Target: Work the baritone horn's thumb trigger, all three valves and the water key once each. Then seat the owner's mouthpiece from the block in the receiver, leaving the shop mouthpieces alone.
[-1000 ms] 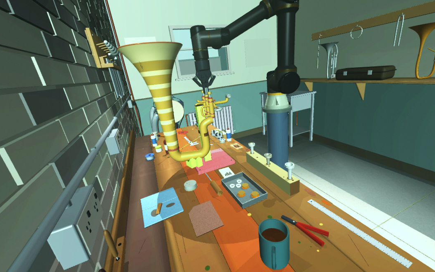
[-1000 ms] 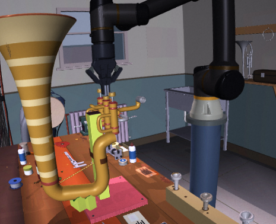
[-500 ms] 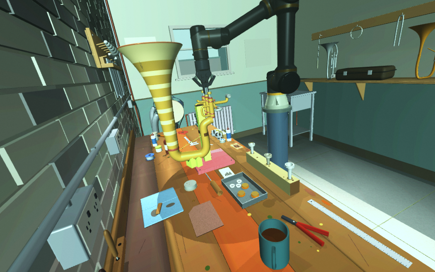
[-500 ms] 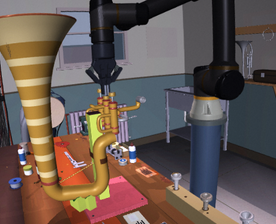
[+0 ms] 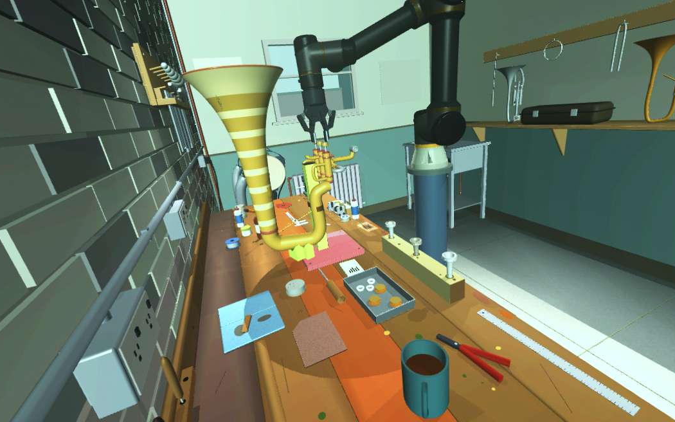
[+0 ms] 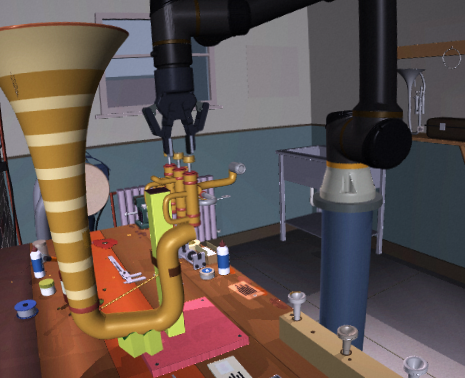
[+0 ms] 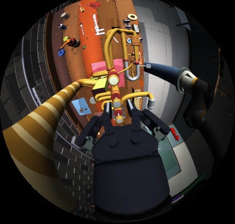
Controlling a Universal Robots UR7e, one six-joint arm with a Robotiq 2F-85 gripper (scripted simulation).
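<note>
The baritone horn (image 5: 272, 173) (image 6: 105, 200) (image 7: 111, 80) stands upright on a green stand and pink mat on the bench, its striped bell rising to the left. Its three red-capped valves (image 6: 181, 175) (image 5: 322, 154) (image 7: 117, 100) sit in a row at the top, with the receiver (image 6: 237, 168) (image 7: 151, 103) pointing right. Directly above the valves hangs my gripper (image 6: 178, 147) (image 5: 319, 139) (image 7: 119, 108), open and empty, pointing straight down at their stems. A wooden block (image 5: 421, 260) (image 6: 330, 340) on the bench's right edge holds three silver mouthpieces (image 5: 449, 258) upright.
The robot's blue pedestal (image 5: 431, 210) stands right of the bench beside the block. A grey parts tray (image 5: 378, 294), a teal mug (image 5: 425, 375), red pliers (image 5: 474, 357), a ruler (image 5: 555, 359), sandpaper (image 5: 319, 338) and a blue sheet (image 5: 250, 320) lie on the near bench.
</note>
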